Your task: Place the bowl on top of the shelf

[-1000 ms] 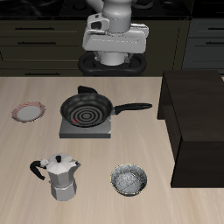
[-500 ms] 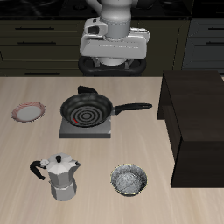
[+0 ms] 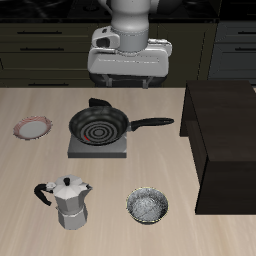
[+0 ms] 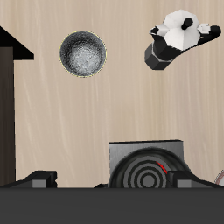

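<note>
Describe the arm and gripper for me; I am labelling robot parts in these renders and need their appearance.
The arm is a smooth white rounded column. It ends in a wide, boxy light-grey gripper body with dark panels and short dark fingers beneath. In the wrist view the fingers look black and blocky. No cables or markings are visible.

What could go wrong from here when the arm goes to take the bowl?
1. The small speckled bowl with pale rim sits near the table's front edge, beyond the black frying pan; a low reach by the gripper might clip the pan.
2. The silver moka pot beside the bowl could be knocked.
</note>
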{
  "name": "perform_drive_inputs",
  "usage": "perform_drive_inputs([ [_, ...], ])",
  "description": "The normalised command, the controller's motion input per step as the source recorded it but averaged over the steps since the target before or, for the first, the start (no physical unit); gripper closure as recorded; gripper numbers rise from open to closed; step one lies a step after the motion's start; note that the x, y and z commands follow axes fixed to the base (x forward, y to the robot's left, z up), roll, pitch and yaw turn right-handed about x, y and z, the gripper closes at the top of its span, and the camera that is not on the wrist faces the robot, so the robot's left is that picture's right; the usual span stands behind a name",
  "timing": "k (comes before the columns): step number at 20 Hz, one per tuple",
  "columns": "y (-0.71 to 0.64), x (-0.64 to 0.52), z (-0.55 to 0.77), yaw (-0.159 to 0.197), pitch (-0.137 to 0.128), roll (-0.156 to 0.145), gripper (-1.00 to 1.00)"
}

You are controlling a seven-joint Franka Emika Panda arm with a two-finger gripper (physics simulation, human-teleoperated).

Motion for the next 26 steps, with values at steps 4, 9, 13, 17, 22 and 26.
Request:
perform_drive_inputs([
  [4, 0.00, 0.41, 0.12, 0.009, -0.014, -0.008, -1.00],
  [9, -0.01, 0.39, 0.10, -0.009, -0.010, 0.022, -1.00],
  [13, 0.10, 0.30, 0.04, 0.059, -0.005, 0.052, -1.00],
  [17, 0.00, 0.30, 0.00, 0.039, 0.010, -0.006, -1.00],
  [22, -0.04, 0.37, 0.08, -0.019, -0.013, -0.044, -1.00],
  [26, -0.02, 0.35, 0.03, 0.018, -0.011, -0.027, -1.00],
])
